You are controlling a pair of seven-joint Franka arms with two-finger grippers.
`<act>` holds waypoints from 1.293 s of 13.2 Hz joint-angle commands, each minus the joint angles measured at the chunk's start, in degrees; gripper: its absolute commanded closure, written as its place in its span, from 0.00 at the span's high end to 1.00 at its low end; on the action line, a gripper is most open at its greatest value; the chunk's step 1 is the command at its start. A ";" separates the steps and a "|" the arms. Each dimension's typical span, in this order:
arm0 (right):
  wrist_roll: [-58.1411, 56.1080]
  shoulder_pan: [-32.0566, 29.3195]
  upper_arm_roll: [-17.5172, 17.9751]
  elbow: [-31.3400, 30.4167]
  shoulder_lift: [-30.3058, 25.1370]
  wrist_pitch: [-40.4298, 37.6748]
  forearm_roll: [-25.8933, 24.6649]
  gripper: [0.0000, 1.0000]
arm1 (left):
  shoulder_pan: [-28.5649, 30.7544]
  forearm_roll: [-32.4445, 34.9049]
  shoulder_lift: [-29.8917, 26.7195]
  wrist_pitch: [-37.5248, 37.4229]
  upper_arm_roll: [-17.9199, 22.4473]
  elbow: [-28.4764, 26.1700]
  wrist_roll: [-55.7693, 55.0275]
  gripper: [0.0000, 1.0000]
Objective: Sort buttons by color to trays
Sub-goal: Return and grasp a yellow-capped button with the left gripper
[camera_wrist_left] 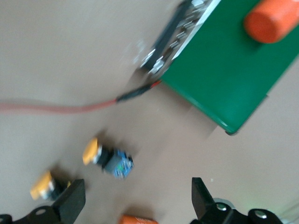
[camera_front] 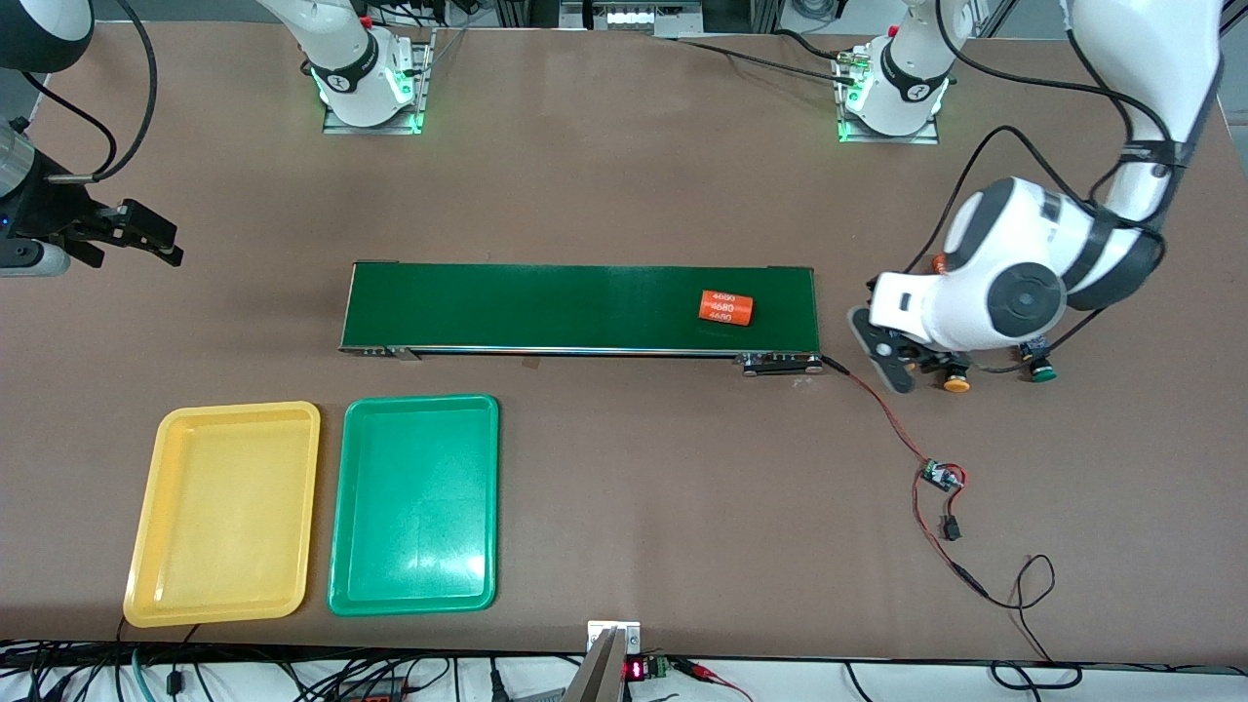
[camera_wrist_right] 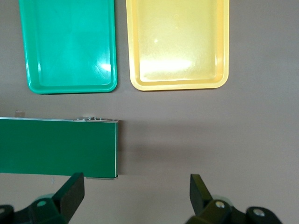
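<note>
Lying on the conveyor belt [camera_front: 546, 302], orange cylinder [camera_front: 726, 308] printed "4680", left gripper [camera_wrist_left: 135, 198] and right gripper [camera_wrist_right: 135, 193] fingers spread apart.

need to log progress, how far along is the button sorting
Nothing is sorted yet: the yellow tray and green tray hold no buttons. In hand: nothing; the left hand is open over the buttons at its end of the belt, and the right hand waits open. All placing remains.
</note>
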 commanded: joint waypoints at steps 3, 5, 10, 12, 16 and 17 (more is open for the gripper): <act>0.43 -0.11 0.13 1.68 0.66 -0.33 0.25 1.00 | -0.33 0.68 1.29 -4.06 -0.73 -0.41 -29.67 1.00; 1.22 -0.02 0.22 1.68 0.75 -0.51 0.07 1.00 | -0.34 0.59 3.73 -9.67 -0.73 3.52 -35.08 1.00; 1.40 -0.54 -0.04 2.56 0.84 -2.18 -1.43 1.00 | -1.21 0.77 16.31 -28.40 -0.73 25.06 -35.62 1.00; 1.58 -0.46 -0.13 4.22 0.84 -3.22 -1.33 1.00 | -1.83 1.90 16.23 -28.17 0.49 24.65 -37.46 1.00; 1.05 -0.28 -0.13 6.25 0.66 -6.31 -2.04 1.00 | 1.14 2.88 10.19 -9.60 0.67 8.89 -37.91 1.00; 1.40 -0.28 -0.13 6.25 0.66 -6.31 -2.04 1.00 | 1.51 3.40 8.34 -4.13 0.76 3.95 -38.69 1.00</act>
